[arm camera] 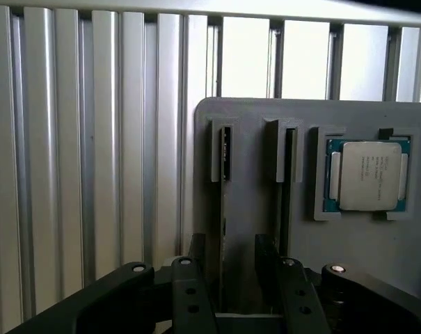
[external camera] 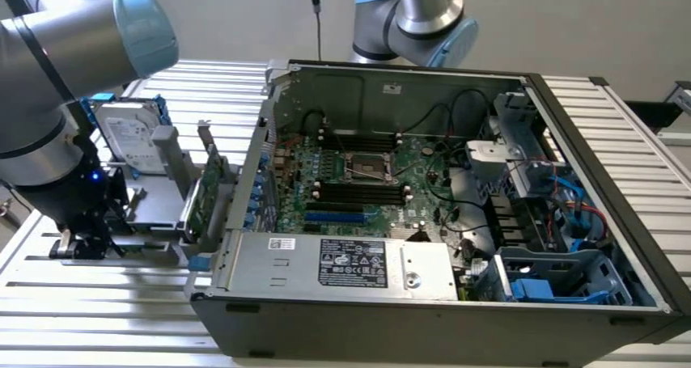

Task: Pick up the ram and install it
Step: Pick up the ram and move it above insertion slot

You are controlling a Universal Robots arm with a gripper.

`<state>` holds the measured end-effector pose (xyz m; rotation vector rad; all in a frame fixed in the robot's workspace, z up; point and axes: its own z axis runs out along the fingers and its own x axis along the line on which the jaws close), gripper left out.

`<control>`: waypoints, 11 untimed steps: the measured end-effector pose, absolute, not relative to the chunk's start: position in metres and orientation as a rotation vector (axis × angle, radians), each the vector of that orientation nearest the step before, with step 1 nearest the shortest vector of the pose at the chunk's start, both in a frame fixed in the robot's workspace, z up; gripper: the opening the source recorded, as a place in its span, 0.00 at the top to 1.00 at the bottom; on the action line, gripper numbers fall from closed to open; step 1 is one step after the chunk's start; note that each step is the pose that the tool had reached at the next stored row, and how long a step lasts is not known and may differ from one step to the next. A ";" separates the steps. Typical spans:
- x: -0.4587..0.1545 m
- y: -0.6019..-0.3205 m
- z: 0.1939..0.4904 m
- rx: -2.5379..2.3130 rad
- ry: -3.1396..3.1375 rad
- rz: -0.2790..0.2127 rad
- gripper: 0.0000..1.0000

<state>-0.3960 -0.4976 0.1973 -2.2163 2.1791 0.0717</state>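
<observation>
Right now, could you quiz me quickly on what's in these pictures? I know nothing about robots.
1. True or false: the computer case is shut with a lid.
2. What lies in the gray holder beside its two slots? A) a silver processor chip B) a screwdriver C) a fan
3. One word: is the gripper over the gray holder open or shut?
Key: 1 false; 2 A; 3 open.
</observation>
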 end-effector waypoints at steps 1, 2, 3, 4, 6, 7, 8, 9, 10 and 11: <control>-0.396 -0.498 0.197 -2.216 2.178 0.073 0.58; -0.396 -0.498 0.197 -2.215 2.178 0.074 0.58; -0.396 -0.499 0.197 -2.215 2.178 0.074 0.58; -0.396 -0.499 0.197 -2.215 2.178 0.075 0.58; -0.396 -0.501 0.197 -2.215 2.178 0.075 0.58; -0.396 -0.502 0.197 -2.215 2.178 0.075 0.58; -0.396 -0.503 0.197 -2.215 2.178 0.075 0.58; -0.396 -0.503 0.197 -2.215 2.178 0.076 0.58; -0.396 -0.504 0.197 -2.214 2.177 0.077 0.58; -0.396 -0.505 0.197 -2.213 2.176 0.078 0.58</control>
